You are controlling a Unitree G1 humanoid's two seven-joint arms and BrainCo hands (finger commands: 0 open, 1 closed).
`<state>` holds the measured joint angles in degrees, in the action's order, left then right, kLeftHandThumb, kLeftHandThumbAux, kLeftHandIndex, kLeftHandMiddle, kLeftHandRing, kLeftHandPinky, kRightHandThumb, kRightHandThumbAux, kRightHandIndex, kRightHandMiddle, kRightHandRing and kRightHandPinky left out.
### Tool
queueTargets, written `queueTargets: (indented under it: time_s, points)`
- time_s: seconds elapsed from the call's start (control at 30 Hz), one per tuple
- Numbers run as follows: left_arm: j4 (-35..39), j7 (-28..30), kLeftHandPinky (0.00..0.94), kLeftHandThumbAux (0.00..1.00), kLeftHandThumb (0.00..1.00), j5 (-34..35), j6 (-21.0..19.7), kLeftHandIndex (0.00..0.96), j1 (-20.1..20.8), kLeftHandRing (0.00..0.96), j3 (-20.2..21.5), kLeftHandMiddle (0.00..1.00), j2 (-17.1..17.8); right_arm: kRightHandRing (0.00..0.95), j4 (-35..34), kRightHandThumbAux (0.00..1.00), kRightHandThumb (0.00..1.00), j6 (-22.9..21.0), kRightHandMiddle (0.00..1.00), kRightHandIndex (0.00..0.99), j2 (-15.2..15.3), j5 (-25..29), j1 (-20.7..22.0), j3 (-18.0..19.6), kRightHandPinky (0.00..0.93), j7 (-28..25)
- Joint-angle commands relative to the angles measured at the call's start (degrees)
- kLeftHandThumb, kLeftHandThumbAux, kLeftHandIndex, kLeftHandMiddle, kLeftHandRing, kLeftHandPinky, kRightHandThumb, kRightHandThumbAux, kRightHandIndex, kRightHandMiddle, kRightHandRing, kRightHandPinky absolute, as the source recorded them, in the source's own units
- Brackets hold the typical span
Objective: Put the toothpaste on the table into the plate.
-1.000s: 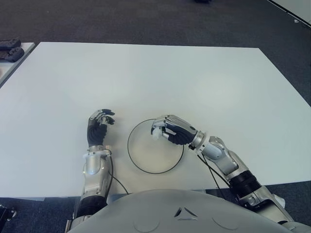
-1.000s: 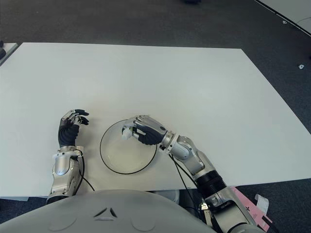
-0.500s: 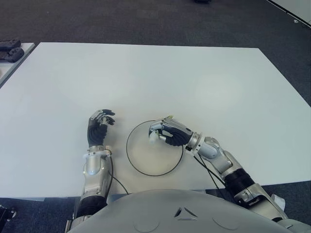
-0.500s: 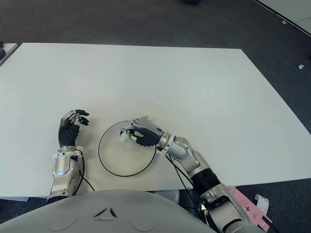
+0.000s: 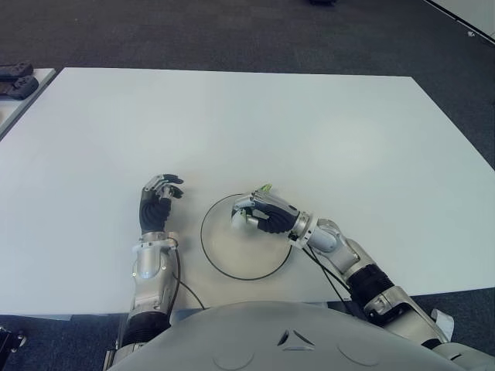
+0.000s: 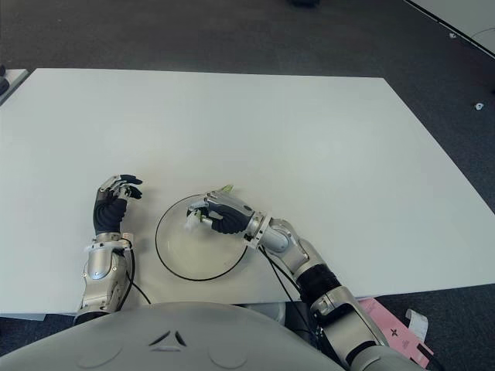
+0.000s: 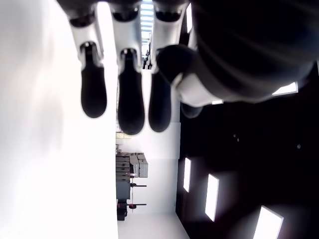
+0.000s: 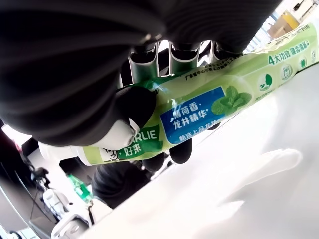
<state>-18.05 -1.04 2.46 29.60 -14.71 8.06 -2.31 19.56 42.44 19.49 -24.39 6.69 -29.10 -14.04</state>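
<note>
One broad white table (image 5: 247, 124) fills the left eye view, dark grey carpet (image 5: 232, 31) beyond its far edge and a second pale tabletop (image 5: 15, 97) with dark objects at the far left. The right hand (image 5: 267, 214) hovers over the far-right part of the black-rimmed plate (image 5: 213, 251), fingers wrapped round the toothpaste (image 5: 246, 218): white cap toward the robot's left, green tail poking out up-right. In the right eye view, the left hand (image 6: 113, 202) shows left of the plate, fingers loosely curled, holding nothing. Left wrist view: three dark fingertips (image 7: 131, 107) hang relaxed beside the white surface. Right wrist view: the green tube, blue label with mint leaves, is pinched between thumb and fingers above the pale surface.
</note>
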Motion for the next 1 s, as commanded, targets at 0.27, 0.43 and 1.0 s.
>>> queueTargets:
  time_s: [0.27,0.43,1.0]
  points:
    - [-4.3,-0.7,0.566,0.677,0.837,0.0,-2.9,0.428,-3.6,0.578,-0.2,0.474,-0.9,0.413,0.1,0.687,0.793,-6.3,0.421,0.439,2.1,1.1,-3.2,-1.8,0.402,-7.2]
    - [-4.2,-1.0,0.568,0.678,0.837,-0.2,-3.3,0.426,-3.5,0.579,-0.1,0.475,-1.0,0.283,0.0,0.582,0.634,-5.8,0.308,0.325,2.1,3.3,-3.4,-1.7,0.242,-8.7]
    - [-4.2,-0.2,0.539,0.677,0.837,0.6,-3.5,0.427,-3.3,0.574,-0.3,0.474,-0.9,0.0,-1.9,0.237,0.222,-4.8,0.0,0.0,4.2,1.8,-3.5,-1.4,0.0,-9.4]
